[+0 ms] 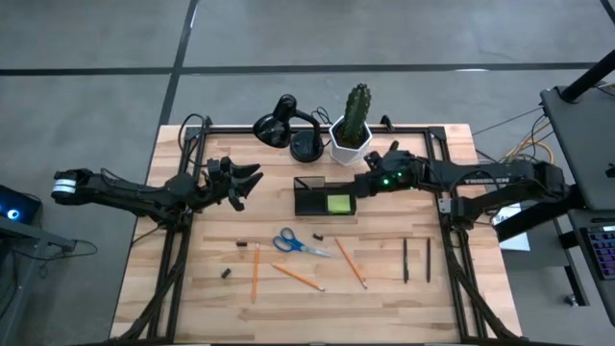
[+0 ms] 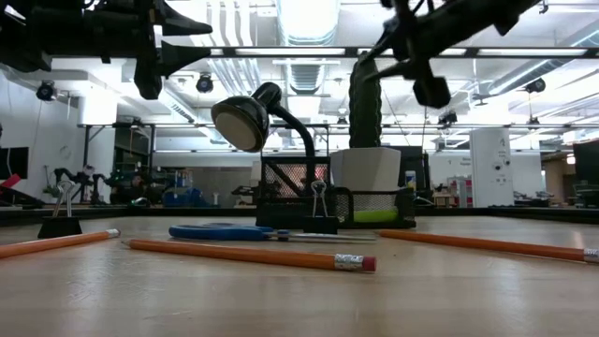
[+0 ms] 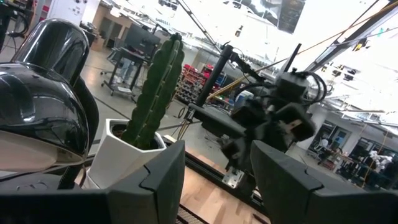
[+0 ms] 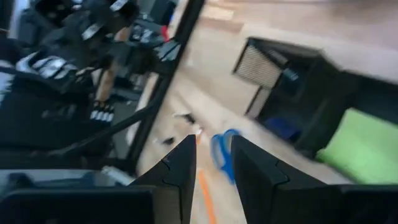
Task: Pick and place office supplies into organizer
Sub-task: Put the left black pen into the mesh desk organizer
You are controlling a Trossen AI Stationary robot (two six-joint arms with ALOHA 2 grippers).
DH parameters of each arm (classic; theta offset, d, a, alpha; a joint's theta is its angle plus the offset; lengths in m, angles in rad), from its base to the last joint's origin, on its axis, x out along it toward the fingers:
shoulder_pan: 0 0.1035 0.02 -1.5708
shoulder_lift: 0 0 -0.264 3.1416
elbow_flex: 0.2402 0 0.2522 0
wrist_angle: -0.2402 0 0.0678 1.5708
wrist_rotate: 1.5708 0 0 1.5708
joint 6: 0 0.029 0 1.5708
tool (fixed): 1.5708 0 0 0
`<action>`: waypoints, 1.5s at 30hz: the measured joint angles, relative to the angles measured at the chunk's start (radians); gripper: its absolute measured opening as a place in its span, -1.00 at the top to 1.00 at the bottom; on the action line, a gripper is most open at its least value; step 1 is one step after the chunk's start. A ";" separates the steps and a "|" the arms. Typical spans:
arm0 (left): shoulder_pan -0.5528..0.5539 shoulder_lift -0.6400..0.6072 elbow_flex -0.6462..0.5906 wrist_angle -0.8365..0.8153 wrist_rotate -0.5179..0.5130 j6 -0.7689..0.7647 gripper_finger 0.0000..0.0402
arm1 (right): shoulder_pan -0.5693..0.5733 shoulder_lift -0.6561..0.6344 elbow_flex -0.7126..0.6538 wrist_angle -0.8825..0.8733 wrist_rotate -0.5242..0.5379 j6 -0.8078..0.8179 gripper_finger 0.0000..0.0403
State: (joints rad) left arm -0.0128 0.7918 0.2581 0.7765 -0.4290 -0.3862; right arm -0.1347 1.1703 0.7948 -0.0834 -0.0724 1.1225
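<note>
The black organizer (image 1: 312, 198) sits at the table's middle, with the lime-green sticky pad (image 1: 338, 203) lying in its right compartment. Blue-handled scissors (image 1: 296, 242), three orange pencils (image 1: 256, 271) (image 1: 299, 277) (image 1: 351, 261), two dark pens (image 1: 405, 259) (image 1: 428, 259) and small black binder clips (image 1: 240, 246) (image 1: 227, 274) lie flat on the wood nearer the front edge. My right gripper (image 1: 364, 183) hovers open and empty above the organizer's right end. My left gripper (image 1: 248, 185) hangs open and empty in the air, left of the organizer. In the right wrist view the green pad (image 4: 364, 146) and the scissors (image 4: 221, 152) show past the fingers.
A black desk lamp (image 1: 286, 123) and a cactus in a white pot (image 1: 352, 135) stand at the far edge, just behind the organizer. A black metal frame (image 1: 181, 240) runs along the table's left, right and far sides. Bare wood (image 1: 279, 207) lies between my left gripper and the organizer.
</note>
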 joint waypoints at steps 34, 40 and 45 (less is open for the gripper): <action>0.000 0.001 0.001 -0.003 0.000 0.006 0.16 | 0.501 -0.065 0.001 -0.812 -0.003 0.735 0.51; 0.000 0.001 0.000 -0.009 0.000 0.006 0.16 | 0.573 0.004 0.000 -0.867 -0.005 0.812 0.33; 0.000 0.001 0.000 -0.009 0.000 0.006 0.16 | 0.613 0.085 -0.001 -0.908 -0.007 0.862 0.19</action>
State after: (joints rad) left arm -0.0128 0.7929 0.2584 0.7677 -0.4286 -0.3798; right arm 0.4785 1.2551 0.7939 -0.9910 -0.0790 1.9842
